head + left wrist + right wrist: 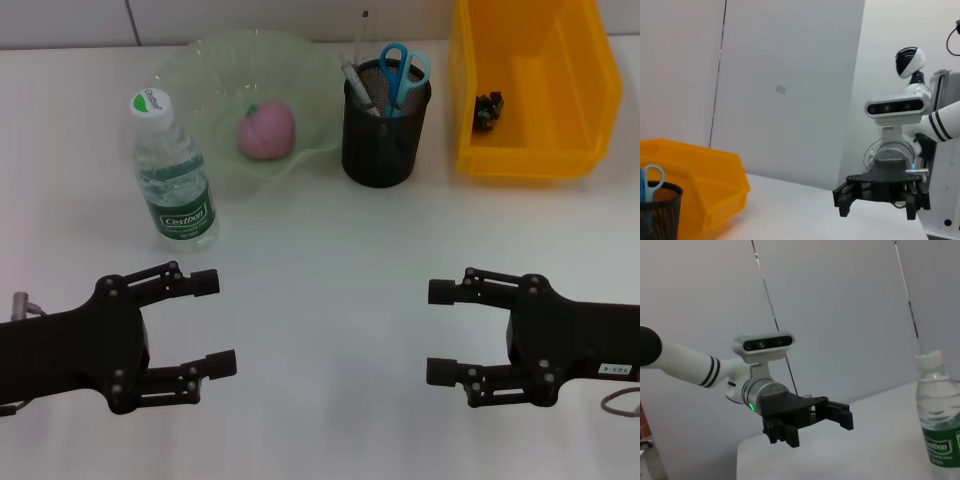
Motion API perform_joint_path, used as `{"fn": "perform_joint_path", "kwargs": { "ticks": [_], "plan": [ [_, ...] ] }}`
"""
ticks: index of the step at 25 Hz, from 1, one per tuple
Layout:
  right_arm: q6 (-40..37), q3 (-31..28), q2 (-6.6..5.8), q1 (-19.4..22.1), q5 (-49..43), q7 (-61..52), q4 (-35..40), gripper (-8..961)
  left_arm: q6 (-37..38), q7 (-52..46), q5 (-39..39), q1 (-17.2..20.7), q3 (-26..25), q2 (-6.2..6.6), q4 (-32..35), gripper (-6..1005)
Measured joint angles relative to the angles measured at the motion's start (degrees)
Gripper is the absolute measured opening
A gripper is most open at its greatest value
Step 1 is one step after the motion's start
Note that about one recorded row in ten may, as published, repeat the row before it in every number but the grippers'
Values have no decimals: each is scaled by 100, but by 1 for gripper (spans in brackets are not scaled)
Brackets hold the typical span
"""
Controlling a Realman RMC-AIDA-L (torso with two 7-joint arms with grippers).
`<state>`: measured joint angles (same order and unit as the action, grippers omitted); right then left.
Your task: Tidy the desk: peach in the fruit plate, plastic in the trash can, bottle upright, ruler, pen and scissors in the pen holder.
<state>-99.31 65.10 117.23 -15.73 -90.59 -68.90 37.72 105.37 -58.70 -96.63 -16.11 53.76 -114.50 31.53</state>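
left gripper (205,325) hovering low at the near left of the desk (320,300), claw apart, nothing between the fingers. further back on that side, bottle (172,170) standing upright, cap on, just beside the fruit plate (200,70). peach (265,131) lying inside that plate. then the pen holder (385,125), with scissors (403,70) handles-up, a pen (358,85) and what looks like the clear ruler (362,40) poking out the top. at the far right, yellow trash can (530,95) with a small dark scrap (488,110) in it, presumably the plastic, though too small to tell. right gripper (445,330) at the near right, claw likewise apart and empty, facing the left one across the middle.

judging from all that, seemingly every item settled: nothing loose left on the desk, so the task looks finished or as good as.

plenty of open room across the near and middle desk between the two grippers. tight only along the back row, where bottle, plate, holder and bin stand close together; bottle the likeliest to topple if brushed. back edge of the desk meeting the wall right behind them.
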Motion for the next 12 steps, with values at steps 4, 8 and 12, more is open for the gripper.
{"fn": "perform_joint_path", "kwargs": {
  "ticks": [4,8,12],
  "plan": [
    [75,-8,28,34,-23,3,-5,843,-22,0,-2,-8,15,-14,-4,827],
    [148,-5,54,39,-34,17,-13,843,-68,0,-5,-42,38,-63,7,827],
    [238,-2,95,18,-41,68,-52,843,-101,17,-5,-21,10,-95,22,827]
  ]
}}
